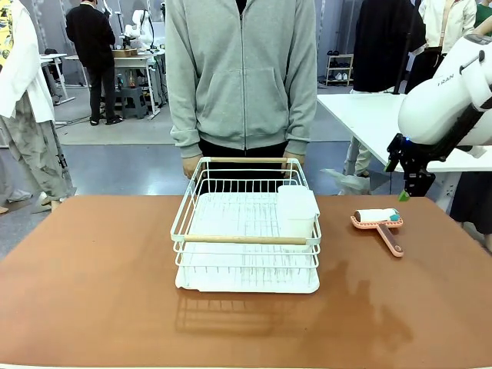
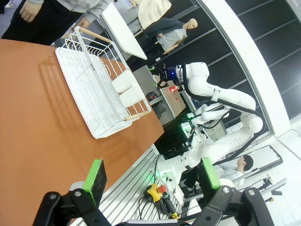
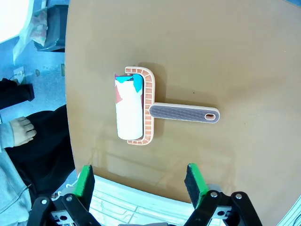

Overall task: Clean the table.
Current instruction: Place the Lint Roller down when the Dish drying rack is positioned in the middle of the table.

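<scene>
Near surface (image 1: 92, 307) strip bare, wide room front and left | dish rack (image 1: 246, 231) mid-surface | lint roller (image 1: 378, 223) right, near far edge | right pincer (image 1: 407, 192) above it, spread, holding nothing | left pincer (image 2: 153, 176) spread past near edge, holding nothing

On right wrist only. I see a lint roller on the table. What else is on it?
Observer: A white dish rack sits mid-table, left of the lint roller.
Operator: Anything in the rack?
Observer: A white tub at its right side. Nothing else I can make out.
Operator: Person doing anything?
Observer: Standing at the far edge behind the rack, one hand by its far left corner.
Operator: Left gripper?
Observer: Left gripper is open and holds nothing, out past the table's edge. Right gripper is open too, above the roller.
</scene>
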You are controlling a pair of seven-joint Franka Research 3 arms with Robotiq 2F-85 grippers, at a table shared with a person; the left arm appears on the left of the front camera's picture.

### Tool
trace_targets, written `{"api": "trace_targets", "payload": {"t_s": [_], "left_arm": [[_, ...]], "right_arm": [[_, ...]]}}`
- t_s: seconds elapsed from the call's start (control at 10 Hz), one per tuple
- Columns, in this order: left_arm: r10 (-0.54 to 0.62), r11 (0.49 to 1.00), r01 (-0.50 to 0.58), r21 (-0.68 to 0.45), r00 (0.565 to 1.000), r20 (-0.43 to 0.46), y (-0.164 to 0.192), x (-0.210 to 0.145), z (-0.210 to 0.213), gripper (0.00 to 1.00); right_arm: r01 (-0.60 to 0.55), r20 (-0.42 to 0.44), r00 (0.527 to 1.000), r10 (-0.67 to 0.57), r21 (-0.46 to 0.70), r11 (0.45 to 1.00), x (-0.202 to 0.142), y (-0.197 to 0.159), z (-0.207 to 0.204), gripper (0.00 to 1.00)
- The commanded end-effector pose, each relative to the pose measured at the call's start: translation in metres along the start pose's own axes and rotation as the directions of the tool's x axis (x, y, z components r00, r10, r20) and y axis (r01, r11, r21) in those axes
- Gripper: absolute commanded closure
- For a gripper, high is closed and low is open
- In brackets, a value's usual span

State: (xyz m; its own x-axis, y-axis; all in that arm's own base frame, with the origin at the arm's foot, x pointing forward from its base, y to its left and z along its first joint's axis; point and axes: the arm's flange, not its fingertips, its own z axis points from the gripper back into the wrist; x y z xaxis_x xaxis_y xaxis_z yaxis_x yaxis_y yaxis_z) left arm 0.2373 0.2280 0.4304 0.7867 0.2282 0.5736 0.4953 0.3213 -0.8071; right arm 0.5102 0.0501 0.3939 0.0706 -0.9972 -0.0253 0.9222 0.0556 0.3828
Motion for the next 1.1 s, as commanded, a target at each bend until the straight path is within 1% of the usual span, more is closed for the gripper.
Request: {"api": "trace_targets", "payload": {"t_s": [0.0,1.0], "left_arm": [[-0.006,1.000,0.006,-0.009,1.000,0.004,-0.0018,-0.0017,0.0023,0.00],[-0.006,1.000,0.006,-0.009,1.000,0.004,-0.0018,-0.0017,0.0023,0.00]], "right_arm": [[-0.002,0.000,1.000,0.002,0.005,1.000,0.0001,0.0006,0.0023,0.00],[-0.002,0.000,1.000,0.002,0.005,1.000,0.0001,0.0006,0.0023,0.00]]}}
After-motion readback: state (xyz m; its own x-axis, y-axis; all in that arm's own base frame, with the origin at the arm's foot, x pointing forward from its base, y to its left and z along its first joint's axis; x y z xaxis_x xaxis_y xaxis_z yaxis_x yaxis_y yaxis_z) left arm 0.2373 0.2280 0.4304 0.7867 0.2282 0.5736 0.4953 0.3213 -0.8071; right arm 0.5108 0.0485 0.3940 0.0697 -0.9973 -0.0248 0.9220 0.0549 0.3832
